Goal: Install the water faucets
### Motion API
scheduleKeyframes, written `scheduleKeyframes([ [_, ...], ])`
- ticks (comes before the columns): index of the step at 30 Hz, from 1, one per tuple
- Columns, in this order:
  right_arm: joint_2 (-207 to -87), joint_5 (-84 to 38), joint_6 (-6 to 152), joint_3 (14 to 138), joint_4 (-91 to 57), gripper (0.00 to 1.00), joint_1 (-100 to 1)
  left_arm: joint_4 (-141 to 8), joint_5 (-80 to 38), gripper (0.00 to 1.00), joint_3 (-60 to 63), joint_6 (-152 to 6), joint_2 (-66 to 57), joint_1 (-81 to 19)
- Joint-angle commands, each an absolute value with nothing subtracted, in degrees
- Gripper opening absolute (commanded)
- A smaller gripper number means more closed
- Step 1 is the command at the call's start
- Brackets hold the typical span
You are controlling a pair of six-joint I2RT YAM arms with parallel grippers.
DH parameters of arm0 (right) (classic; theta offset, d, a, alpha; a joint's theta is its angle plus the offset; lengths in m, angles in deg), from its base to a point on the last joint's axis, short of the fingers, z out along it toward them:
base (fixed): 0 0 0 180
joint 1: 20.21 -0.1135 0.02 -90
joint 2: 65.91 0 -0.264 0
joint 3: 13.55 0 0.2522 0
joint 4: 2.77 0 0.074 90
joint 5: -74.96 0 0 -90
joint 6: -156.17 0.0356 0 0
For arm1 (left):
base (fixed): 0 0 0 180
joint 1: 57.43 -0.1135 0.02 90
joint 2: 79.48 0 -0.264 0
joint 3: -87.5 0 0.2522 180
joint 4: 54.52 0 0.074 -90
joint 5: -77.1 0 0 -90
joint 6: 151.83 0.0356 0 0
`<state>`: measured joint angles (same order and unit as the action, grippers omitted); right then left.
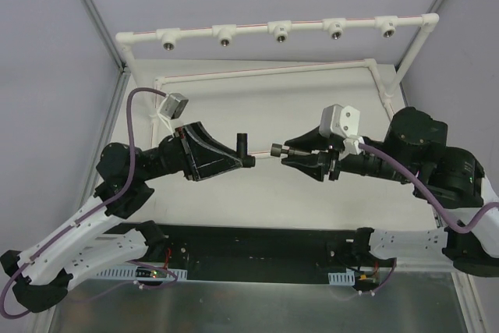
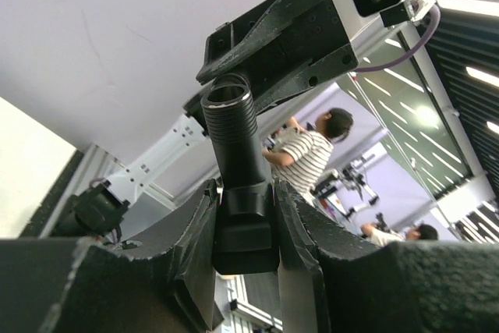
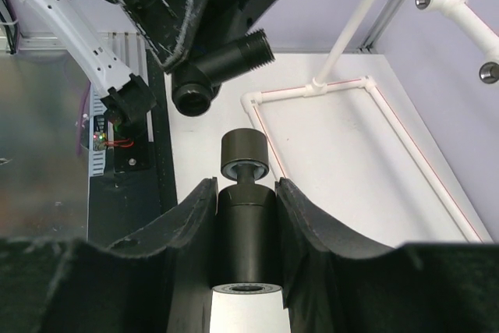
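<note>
You had both faucets in the air over the table [image 1: 312, 115], in front of the pipe frame [image 1: 249, 28], nearly tip to tip but apart. The larger, the T faucet [image 1: 242, 146], was matt black, with a ribbed threaded branch and an open round mouth. The smaller, the stub [image 1: 277, 148], was a short black cylinder with a narrow neck and a round cap at its tip. Your left gripper [image 1: 248, 161] was clenched on the T faucet's squared base, both fingers flat against it. Your right gripper [image 1: 287, 152] clasped the stub's body likewise, its cap facing the T faucet's mouth.
</note>
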<state>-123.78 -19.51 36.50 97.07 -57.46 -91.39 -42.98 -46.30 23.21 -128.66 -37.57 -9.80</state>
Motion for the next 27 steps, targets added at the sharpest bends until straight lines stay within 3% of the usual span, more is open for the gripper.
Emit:
scheduleKeyframes([
  [1, -127.87, -28.37, 37.16, 101.02, -59.87, 0.0, -85.79, -47.25, -40.24, 0.0, 22.94, -122.67, -40.89, -9.53],
  [11, -126.39, -44.29, 42.6, 97.69, -53.46, 0.0, -72.51, -48.59, -39.52, 0.0, 23.55, -121.95, -41.78, -9.62],
  [27, -120.85, -50.55, 49.11, 89.6, -45.28, 0.0, -71.28, -42.18, -42.86, 0.0, 23.11, -125.11, -38.09, -9.62],
])
